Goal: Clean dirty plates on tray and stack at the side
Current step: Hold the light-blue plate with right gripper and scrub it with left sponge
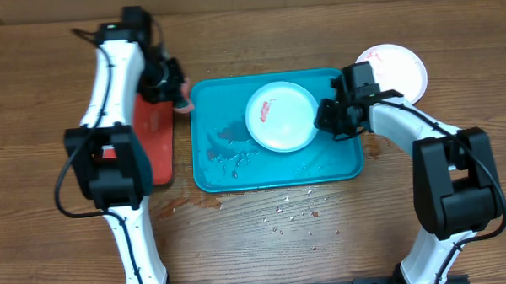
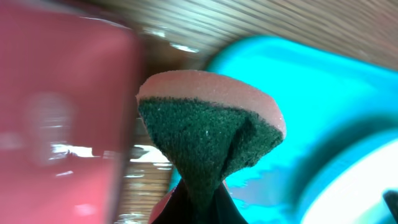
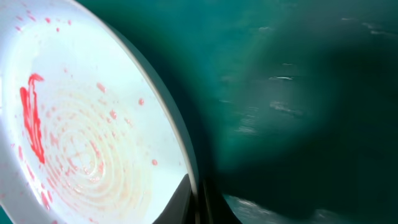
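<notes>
The plate (image 1: 279, 116) lies in the middle of the teal tray (image 1: 338, 160), with a red smear on its left part and pale red specks across it. The right gripper (image 1: 324, 117) pinches its right rim, one finger on either side. A white plate (image 1: 394, 70), also smeared red, sits on the table just past the tray's far right corner. The left gripper (image 1: 178, 96) is clamped on a pink and green sponge (image 2: 211, 124) at the tray's far left corner, beside the red tray (image 1: 158, 141).

I count two plates, the first plate (image 1: 280, 117) mid-table, the second plate (image 1: 398, 69) toward the far right corner; one teal tray (image 1: 338, 160); one red tray (image 1: 161, 154); one sponge (image 2: 208, 134).
</notes>
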Available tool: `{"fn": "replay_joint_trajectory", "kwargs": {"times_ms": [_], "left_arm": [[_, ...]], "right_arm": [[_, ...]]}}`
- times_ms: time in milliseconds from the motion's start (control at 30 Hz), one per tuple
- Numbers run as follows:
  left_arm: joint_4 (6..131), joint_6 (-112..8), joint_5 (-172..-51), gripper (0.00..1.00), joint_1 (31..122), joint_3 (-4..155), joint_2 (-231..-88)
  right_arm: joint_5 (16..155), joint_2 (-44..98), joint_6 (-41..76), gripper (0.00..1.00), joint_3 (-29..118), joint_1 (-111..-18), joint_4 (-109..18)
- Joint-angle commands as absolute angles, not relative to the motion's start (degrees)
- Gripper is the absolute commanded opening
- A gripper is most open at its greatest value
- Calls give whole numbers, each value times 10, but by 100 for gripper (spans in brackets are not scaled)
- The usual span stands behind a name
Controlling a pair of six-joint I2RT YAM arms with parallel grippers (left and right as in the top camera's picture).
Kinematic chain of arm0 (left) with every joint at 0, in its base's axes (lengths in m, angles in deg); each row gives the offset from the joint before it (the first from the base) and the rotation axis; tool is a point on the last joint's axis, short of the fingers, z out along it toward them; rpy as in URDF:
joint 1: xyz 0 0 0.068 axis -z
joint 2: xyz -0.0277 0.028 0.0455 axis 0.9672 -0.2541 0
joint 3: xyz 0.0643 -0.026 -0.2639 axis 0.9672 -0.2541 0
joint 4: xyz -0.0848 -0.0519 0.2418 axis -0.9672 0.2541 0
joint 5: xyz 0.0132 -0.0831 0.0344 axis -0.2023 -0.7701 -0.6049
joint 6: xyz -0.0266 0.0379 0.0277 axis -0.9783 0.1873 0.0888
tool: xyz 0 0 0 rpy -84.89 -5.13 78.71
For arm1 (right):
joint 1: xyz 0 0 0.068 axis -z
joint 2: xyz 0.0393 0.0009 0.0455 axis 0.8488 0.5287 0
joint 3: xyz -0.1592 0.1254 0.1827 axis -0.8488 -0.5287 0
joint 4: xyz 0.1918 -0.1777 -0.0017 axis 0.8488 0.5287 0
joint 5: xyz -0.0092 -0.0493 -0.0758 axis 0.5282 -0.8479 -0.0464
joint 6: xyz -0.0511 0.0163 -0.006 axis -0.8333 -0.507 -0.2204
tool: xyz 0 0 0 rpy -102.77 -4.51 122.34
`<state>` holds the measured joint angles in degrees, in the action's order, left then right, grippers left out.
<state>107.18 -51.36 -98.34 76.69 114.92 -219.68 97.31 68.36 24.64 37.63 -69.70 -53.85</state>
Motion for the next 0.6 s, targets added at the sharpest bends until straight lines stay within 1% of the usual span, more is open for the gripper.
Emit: {"fn": "replay_joint_trajectory", "kwargs": {"times_ms": [0,33,67,100,200,267,300,467,500,533,567], "left_arm": [[1063,-489,-1008,4,813,1149,-2178],[1058,-490,-1003,4,826,1149,-2178],[1054,-490,-996,4,837,1149,-2178],[1048,-490,-987,4,849,1149,-2178],[1036,-491,-967,4,878,1149,-2178],[1032,-492,-957,4,892,1149,-2178],[1030,-492,-951,4,898,1149,-2178],[1023,-491,-948,4,912,1149,-2178],[1021,-491,-948,4,913,1149,-2178],[1019,-490,-948,4,914,1149,-2178],[1018,-489,-948,4,914,1149,-2178]], "right_arm": [[987,685,290,4,375,-732,-568],[980,685,293,4,375,-739,-570],[971,685,296,9,375,-745,-570],[961,685,296,18,375,-749,-568],[947,685,290,22,375,-754,-557],[947,685,273,30,375,-754,-547],[944,685,267,33,375,-754,-543],[923,685,262,32,375,-754,-537],[923,685,272,28,375,-755,-536],[923,685,286,20,375,-757,-534],[923,686,303,15,375,-759,-531]]}}
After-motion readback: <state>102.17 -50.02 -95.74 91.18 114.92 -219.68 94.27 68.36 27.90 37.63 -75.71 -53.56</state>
